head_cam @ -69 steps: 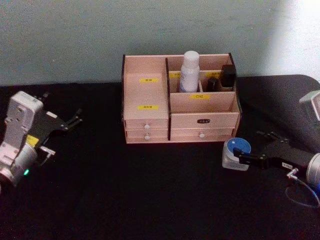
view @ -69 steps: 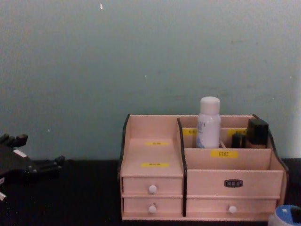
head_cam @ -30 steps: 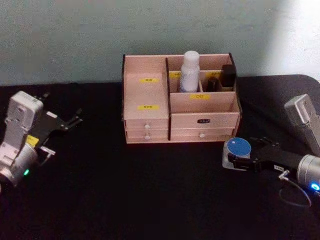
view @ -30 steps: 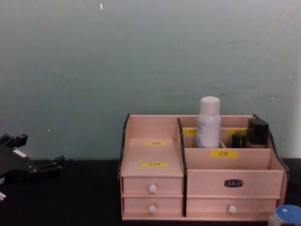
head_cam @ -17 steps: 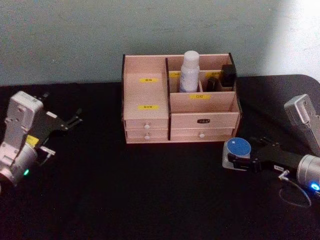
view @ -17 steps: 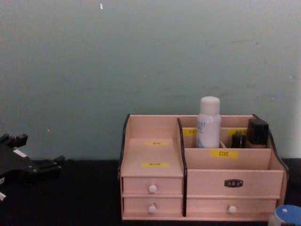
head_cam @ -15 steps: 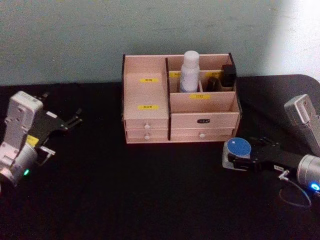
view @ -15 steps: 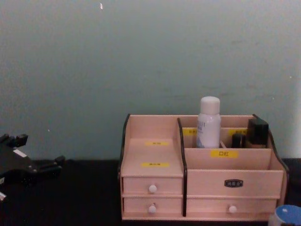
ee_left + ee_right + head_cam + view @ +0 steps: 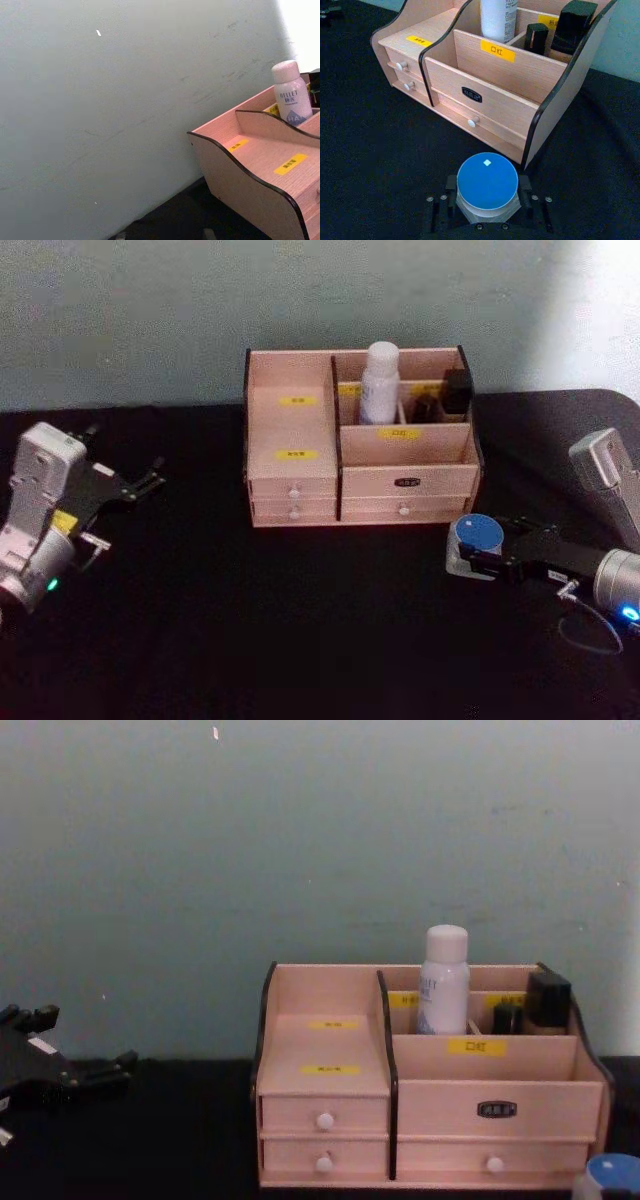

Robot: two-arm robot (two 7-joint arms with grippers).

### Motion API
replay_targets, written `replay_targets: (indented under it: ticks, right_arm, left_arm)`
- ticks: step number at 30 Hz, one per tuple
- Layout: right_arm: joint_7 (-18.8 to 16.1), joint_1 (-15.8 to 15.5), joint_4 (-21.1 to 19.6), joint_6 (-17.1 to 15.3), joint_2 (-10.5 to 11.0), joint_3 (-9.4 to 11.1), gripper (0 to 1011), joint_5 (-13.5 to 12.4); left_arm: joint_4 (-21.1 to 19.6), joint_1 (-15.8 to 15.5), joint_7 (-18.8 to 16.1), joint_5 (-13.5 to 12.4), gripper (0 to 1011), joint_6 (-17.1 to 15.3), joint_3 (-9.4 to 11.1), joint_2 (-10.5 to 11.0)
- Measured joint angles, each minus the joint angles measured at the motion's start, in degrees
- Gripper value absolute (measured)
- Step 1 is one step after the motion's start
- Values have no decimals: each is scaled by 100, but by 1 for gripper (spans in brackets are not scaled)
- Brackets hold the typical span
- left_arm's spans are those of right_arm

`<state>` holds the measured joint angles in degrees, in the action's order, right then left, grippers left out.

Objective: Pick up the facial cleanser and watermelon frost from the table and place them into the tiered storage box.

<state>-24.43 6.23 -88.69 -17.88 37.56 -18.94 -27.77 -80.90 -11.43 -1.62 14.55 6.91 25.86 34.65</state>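
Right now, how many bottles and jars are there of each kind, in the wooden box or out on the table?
facial cleanser: 1, standing in the tiered storage box
small black bottles: 2, in the box
watermelon frost: 1, on the table, held in the right gripper; the left gripper idles at the far left
Total: 4

A plain, pale grey-green wall (image 9: 300, 840) with a few small scuffs stands behind a table (image 9: 300, 640) which has a black top, and a bright white patch of light (image 9: 600, 310) lies on the wall's right end.
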Motion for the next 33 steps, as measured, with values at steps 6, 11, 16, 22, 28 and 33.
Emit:
replay_targets:
  ticks: [6,11,16,22,28,33]
  right_arm:
    - [0,0,0,2,0,1,708,-1]
    - [0,0,0,2,0,1,710,-2]
    - [1,0,0,2,0,0,708,-3]
    - [1,0,0,2,0,0,708,-3]
    - [-60,3,-29,56,39,4,708,-1]
    - [-183,-1,-137,50,108,22,708,-83]
  left_arm:
    - [0,0,0,0,1001,0,0,0]
    - [0,0,0,0,1001,0,0,0]
    - [0,0,0,0,1001,0,0,0]
    - [0,0,0,0,1001,0,0,0]
    - [0,0,0,0,1001,0,0,0]
    - [0,0,0,0,1001,0,0,0]
